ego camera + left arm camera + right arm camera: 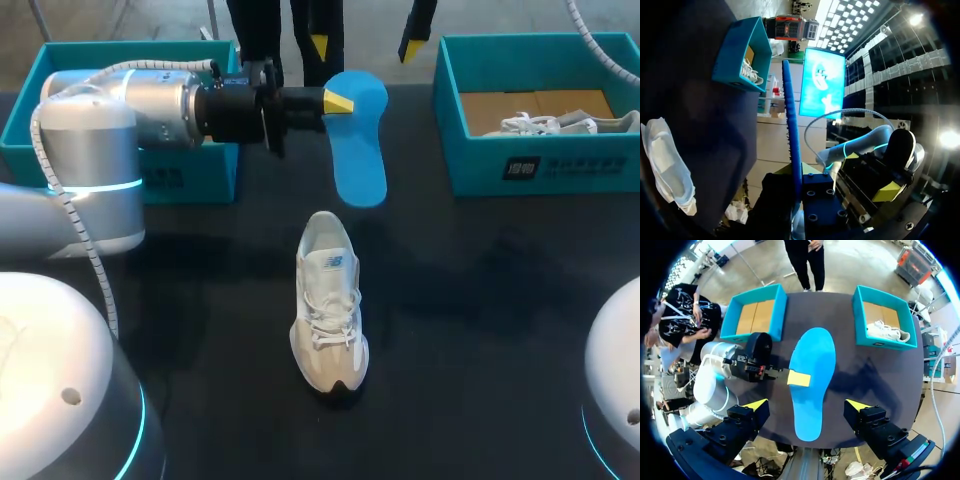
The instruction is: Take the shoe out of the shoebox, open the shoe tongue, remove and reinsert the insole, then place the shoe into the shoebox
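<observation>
- The left hand (pixel 340 100) is clenched on the blue insole (pixel 362 150). It grips one long edge near the wider end and holds the insole in the air over the far side of the surface (pixel 480 300). The edge grip leaves most of the sole free, probably so it can be fed back in toe-first or passed across.
- The right hand (pixel 807 405) hangs above the insole with its fingers spread wide and holding nothing. It looks placed to help with the insole.
- The shoe (pixel 328 300) stands upright on its sole near the middle of the surface, heel towards the insole. It is out of both boxes, where the hands can reach its mouth.
- The empty box (pixel 30 90) sits at the far left, likely waiting for the shoe.
- The other box (pixel 560 170), at the far right, already holds a second shoe (pixel 560 122).
- My reading: the insole is out, and putting it back comes next.
</observation>
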